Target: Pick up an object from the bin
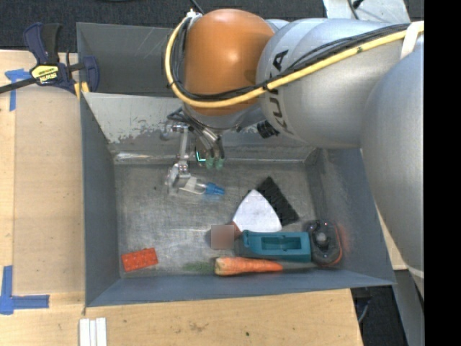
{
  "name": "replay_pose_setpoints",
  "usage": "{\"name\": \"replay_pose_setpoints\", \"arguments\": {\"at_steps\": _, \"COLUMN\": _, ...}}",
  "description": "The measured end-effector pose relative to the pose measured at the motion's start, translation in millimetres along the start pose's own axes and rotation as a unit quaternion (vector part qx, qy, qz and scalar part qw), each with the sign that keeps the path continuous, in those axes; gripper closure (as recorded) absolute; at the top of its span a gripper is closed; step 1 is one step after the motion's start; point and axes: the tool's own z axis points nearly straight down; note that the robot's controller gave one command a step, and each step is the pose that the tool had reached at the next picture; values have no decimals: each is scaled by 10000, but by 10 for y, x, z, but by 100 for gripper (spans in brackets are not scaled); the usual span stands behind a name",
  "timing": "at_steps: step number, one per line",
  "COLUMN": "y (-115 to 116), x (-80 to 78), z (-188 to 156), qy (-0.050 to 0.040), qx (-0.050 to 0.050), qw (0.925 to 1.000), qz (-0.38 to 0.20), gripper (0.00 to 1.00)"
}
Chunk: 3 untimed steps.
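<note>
The pincer (189, 166) (its opening I cannot tell) hangs just behind a small clear blue-tipped piece (200, 189), which lies lengthwise left-to-right.

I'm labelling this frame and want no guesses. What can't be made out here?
In the camera view:
What the clear thing with a blue end beside the gripper is: too small to identify.
What the dark round thing right of the teal block is: too small to identify.
The far right corner of the bin: hidden by the arm.
</note>
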Motion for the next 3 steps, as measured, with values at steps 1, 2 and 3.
{"name": "replay_pose_setpoints", "arguments": {"at_steps": 1, "y": -10, "x": -18, "z": -52, "qy": -43, "qx": -7, "qw": 10000, "qz": 13, "gripper": 0}}
{"name": "replay_pose_setpoints", "arguments": {"at_steps": 2, "y": -251, "x": -88, "z": 472, "qy": -68, "qx": -16, "qw": 9995, "qz": 311, "gripper": 0}}
{"name": "replay_pose_setpoints", "arguments": {"at_steps": 3, "y": -324, "x": -119, "z": 761, "qy": -17, "qx": 4, "qw": 9997, "qz": 263, "gripper": 0}}
